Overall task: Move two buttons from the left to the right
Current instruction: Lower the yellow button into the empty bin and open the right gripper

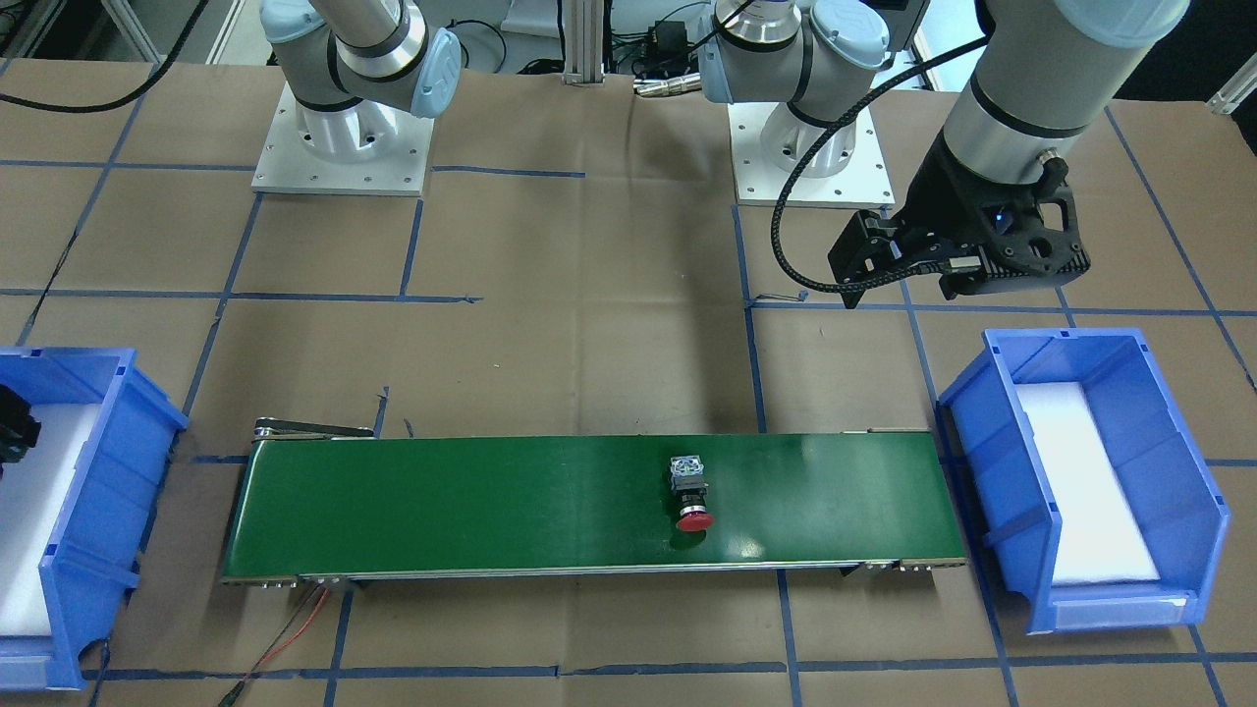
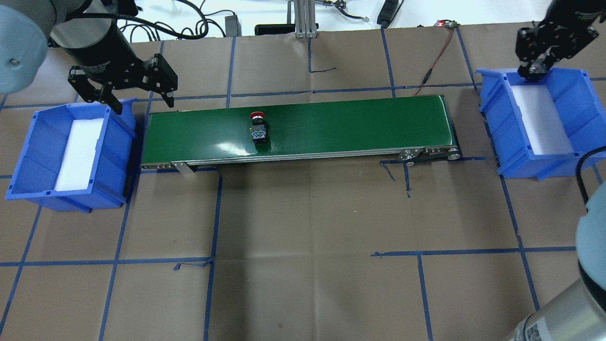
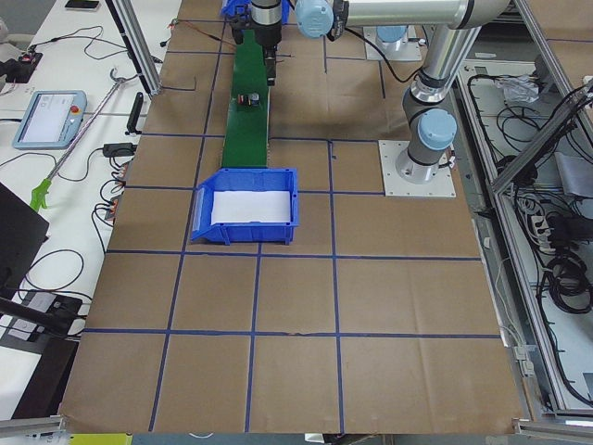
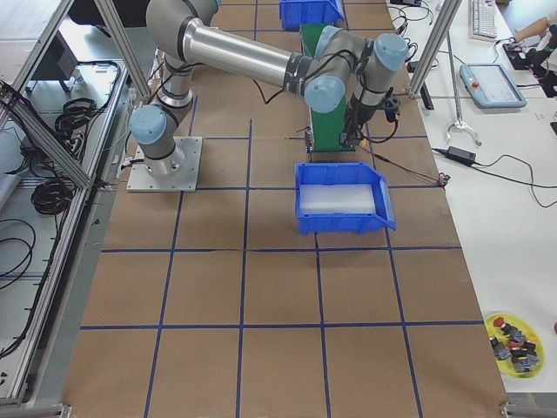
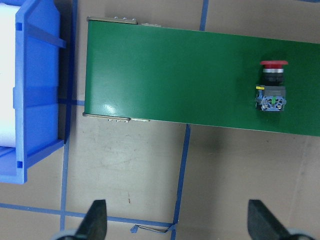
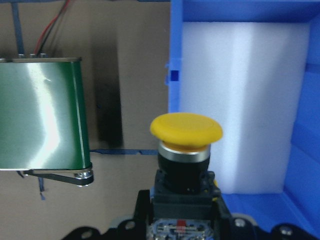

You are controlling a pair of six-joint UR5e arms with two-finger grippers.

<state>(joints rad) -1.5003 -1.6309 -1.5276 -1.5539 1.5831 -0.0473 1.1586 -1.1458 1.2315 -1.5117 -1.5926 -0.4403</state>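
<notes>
A red-capped button (image 2: 258, 128) lies on its side on the green conveyor belt (image 2: 331, 123), left of the belt's middle; it also shows in the front view (image 1: 690, 496) and the left wrist view (image 5: 272, 82). My left gripper (image 2: 125, 97) hangs open and empty above the belt's left end, beside the left blue bin (image 2: 28, 156). Its fingertips (image 5: 95, 220) stand wide apart in the left wrist view. My right gripper (image 2: 535, 71) is shut on the yellow-capped button (image 6: 186, 131), over the far rim of the right blue bin (image 2: 568, 94).
Both bins are lined with white foam (image 2: 78, 151). A red and black cable (image 2: 433, 61) runs from the belt's right end to the table's far edge. A yellow dish (image 4: 513, 341) with several spare parts sits on a side table.
</notes>
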